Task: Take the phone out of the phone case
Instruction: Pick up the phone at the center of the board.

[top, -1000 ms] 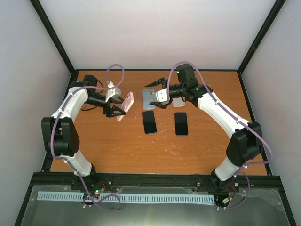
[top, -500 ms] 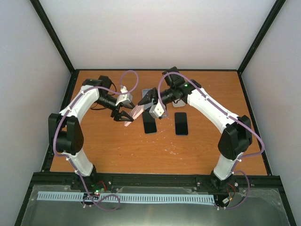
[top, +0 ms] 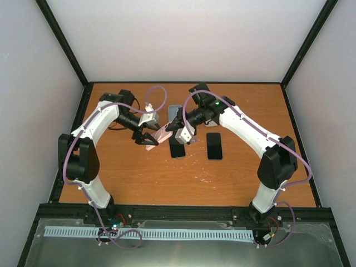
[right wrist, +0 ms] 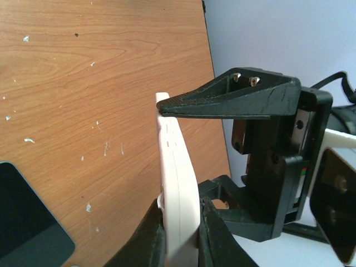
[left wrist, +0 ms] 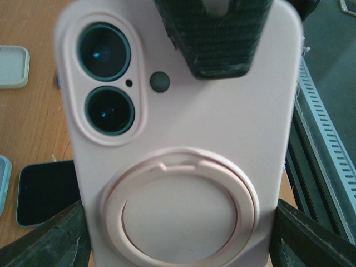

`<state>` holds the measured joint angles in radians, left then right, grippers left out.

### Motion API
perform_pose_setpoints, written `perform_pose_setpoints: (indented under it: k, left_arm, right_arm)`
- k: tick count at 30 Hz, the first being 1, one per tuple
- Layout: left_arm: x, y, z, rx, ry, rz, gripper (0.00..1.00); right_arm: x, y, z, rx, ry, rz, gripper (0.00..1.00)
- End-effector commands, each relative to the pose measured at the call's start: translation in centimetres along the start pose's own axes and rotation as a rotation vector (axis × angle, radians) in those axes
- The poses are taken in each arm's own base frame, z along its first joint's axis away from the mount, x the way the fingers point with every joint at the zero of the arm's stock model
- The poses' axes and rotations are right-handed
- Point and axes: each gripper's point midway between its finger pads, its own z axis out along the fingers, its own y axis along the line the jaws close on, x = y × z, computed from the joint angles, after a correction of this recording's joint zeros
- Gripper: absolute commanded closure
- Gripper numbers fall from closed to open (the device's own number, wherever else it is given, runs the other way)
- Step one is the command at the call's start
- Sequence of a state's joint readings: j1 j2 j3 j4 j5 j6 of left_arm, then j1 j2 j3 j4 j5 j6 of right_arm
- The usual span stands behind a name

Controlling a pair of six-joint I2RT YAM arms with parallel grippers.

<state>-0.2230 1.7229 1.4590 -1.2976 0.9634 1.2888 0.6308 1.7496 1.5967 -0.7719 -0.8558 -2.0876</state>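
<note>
A pink phone case (top: 157, 135) with the phone in it is held in the air between both grippers. In the left wrist view its back (left wrist: 222, 128) faces the camera, with two phone lenses (left wrist: 105, 78) and a ring holder (left wrist: 181, 214). My left gripper (left wrist: 181, 236) is shut on the case's two long sides. My right gripper (right wrist: 181, 233) is shut on the case's front and back at its end (right wrist: 177, 183); one of its fingers (left wrist: 214, 39) covers the top of the back. In the top view the left gripper (top: 147, 137) and the right gripper (top: 171, 127) meet at the case.
Two black phones (top: 177, 147) (top: 214, 146) lie face up on the wooden table (top: 139, 178). A pale blue case (top: 174, 111) lies behind the grippers. In the left wrist view a white case (left wrist: 12, 67) and a black phone (left wrist: 47, 191) lie to the left.
</note>
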Motion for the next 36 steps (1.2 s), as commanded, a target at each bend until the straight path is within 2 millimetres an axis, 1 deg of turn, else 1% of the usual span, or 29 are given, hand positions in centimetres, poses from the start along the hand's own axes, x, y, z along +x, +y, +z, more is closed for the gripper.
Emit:
perform_pose_setpoints:
  k: [1, 3, 5, 6, 8, 11, 13, 15, 19, 21, 23, 25, 26, 28, 30, 34, 36]
  left_arm:
    - [-2.6, 0.4, -0.9, -0.03, -0.039, 0.043, 0.36]
    - [-2.6, 1.0, -1.2, -0.07, -0.016, 0.042, 0.22]
    - [-2.6, 1.6, -1.9, -0.129, 0.0, 0.034, 0.04]
    - [-2.8, 1.9, -2.5, -0.165, -0.006, 0.038, 0.01]
    - [-3.2, 2.7, -4.3, -0.25, -0.031, 0.034, 0.0]
    - [-3.9, 4.0, -7.5, -0.393, -0.068, 0.025, 0.0]
    - [-4.2, 4.3, -9.2, -0.47, -0.08, 0.021, 0.0]
    - [-4.5, 4.3, -10.2, -0.535, -0.089, 0.026, 0.0]
    - [-4.8, 3.7, -11.2, -0.628, -0.119, -0.006, 0.0]
    - [-5.0, 3.2, -11.1, -0.622, -0.138, -0.006, 0.0]
    - [-5.0, 2.6, -10.4, -0.578, -0.149, 0.009, 0.0]
    - [-4.8, 2.2, -9.1, -0.514, -0.143, 0.019, 0.0]
    - [-4.6, 2.0, -8.2, -0.482, -0.126, 0.024, 0.0]
    - [-4.3, 2.1, -6.4, -0.443, -0.09, 0.028, 0.01]
    - [-4.4, 2.4, -5.5, -0.42, -0.09, 0.025, 0.06]
    - [-4.8, 3.5, -4.0, -0.395, -0.08, 0.028, 0.2]
    - [-5.1, 3.6, -3.3, -0.36, -0.077, 0.032, 0.26]
  right_arm:
    - [0.2, -0.7, 0.1, 0.024, 0.025, -0.196, 0.96]
    - [0.0, -0.7, -0.2, 0.026, 0.036, -0.178, 0.97]
    - [-0.2, -0.8, -0.6, 0.028, 0.043, -0.137, 0.97]
    - [-0.3, -0.7, -0.7, 0.025, 0.046, -0.112, 0.97]
    - [-0.3, -0.8, -1.3, 0.026, 0.06, -0.049, 0.97]
    - [0.1, -0.6, -2.0, 0.03, 0.086, 0.097, 0.97]
    - [0.6, -0.7, -2.7, 0.042, 0.107, 0.21, 0.97]
    - [1.0, -1.0, -3.5, 0.063, 0.122, 0.34, 0.97]
    - [1.8, -1.7, -5.0, 0.091, 0.118, 0.592, 0.97]
    - [2.1, -2.2, -5.7, 0.109, 0.102, 0.722, 0.97]
    - [2.5, -2.3, -6.4, 0.115, 0.089, 0.833, 0.97]
    - [3.0, -1.9, -6.9, 0.107, 0.076, 0.943, 0.97]
    - [3.1, -1.9, -7.1, 0.102, 0.067, 0.989, 0.97]
    - [3.5, -1.9, -7.5, 0.093, 0.05, 1.084, 0.97]
    - [3.3, -1.9, -7.7, 0.064, 0.017, 1.164, 0.97]
    - [2.6, -1.6, -7.8, 0.015, -0.015, 1.228, 0.97]
    - [2.5, -1.4, -7.8, 0.005, -0.022, 1.259, 0.97]
